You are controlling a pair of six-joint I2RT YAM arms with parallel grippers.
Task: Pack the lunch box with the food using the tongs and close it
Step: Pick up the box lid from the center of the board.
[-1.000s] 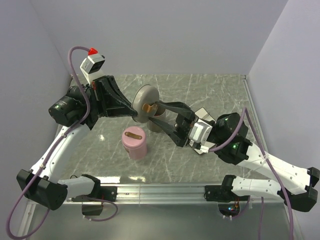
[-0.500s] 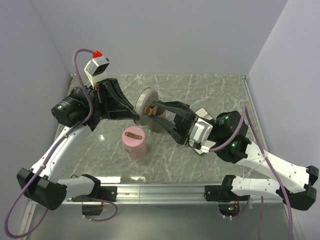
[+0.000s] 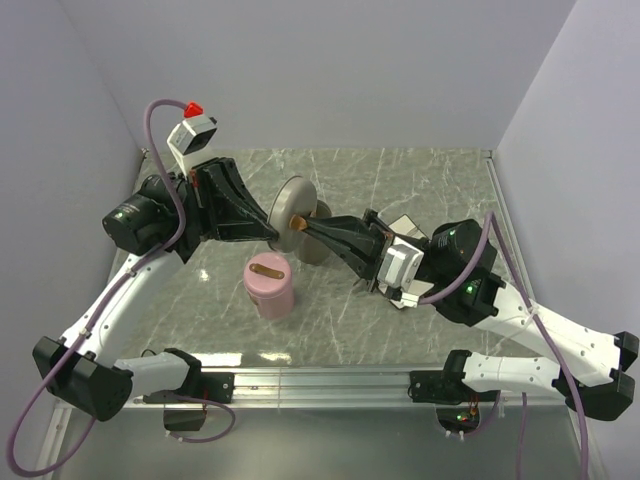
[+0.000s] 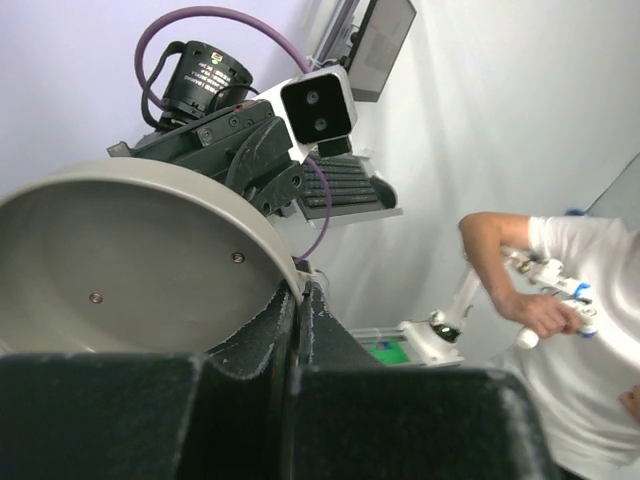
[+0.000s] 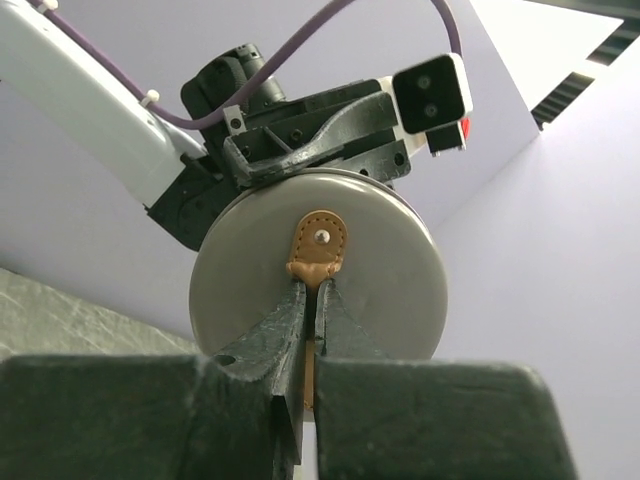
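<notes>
The marble worktop (image 3: pixel 430 190) carries a pink tub (image 3: pixel 268 285) toward its front edge. A grey pot (image 3: pixel 316 252) stands near its middle. A round grey lid (image 3: pixel 285 203) hangs on edge high above the pot, between both arms. The left end effector (image 4: pixel 298 295) is narrow, pinching the lid's rim. The right end effector (image 5: pixel 312 290) is clamped tight on the tan tab (image 5: pixel 318 243) at the lid's centre.
</notes>
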